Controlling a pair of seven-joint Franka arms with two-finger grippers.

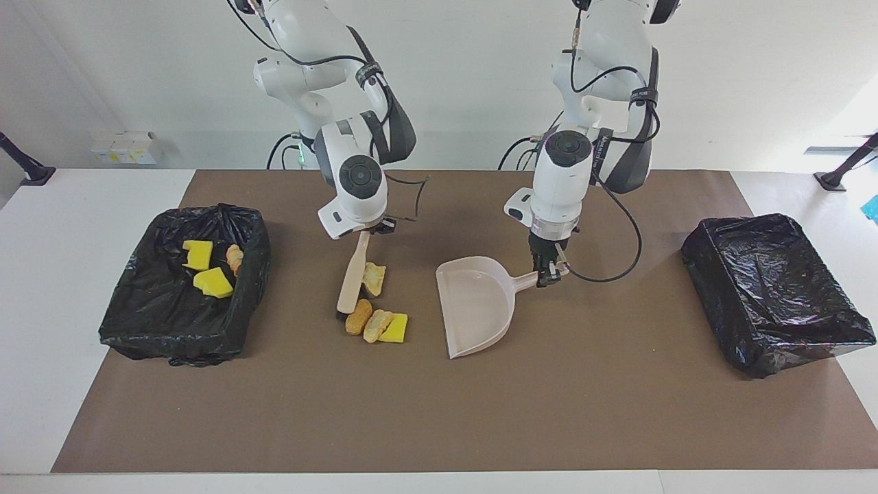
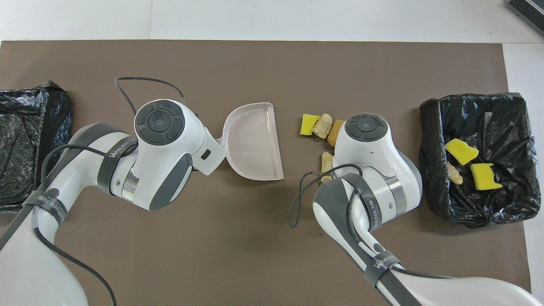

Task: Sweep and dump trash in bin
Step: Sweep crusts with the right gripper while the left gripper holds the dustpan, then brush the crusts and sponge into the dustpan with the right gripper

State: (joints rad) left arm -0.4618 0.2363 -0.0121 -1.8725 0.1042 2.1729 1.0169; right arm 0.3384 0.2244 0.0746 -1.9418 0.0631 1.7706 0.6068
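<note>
Claw by claw from the facing view: my right claw is clamped on the brush, whose head sits on the mat against the trash; my left claw grips the dustpan by its handle, mouth toward the scraps. More scraps lie in the bin at the right arm's end. From overhead, the trash sits between the dustpan and the bin, partly hidden under my right arm; both claws are covered by the wrists.
</note>
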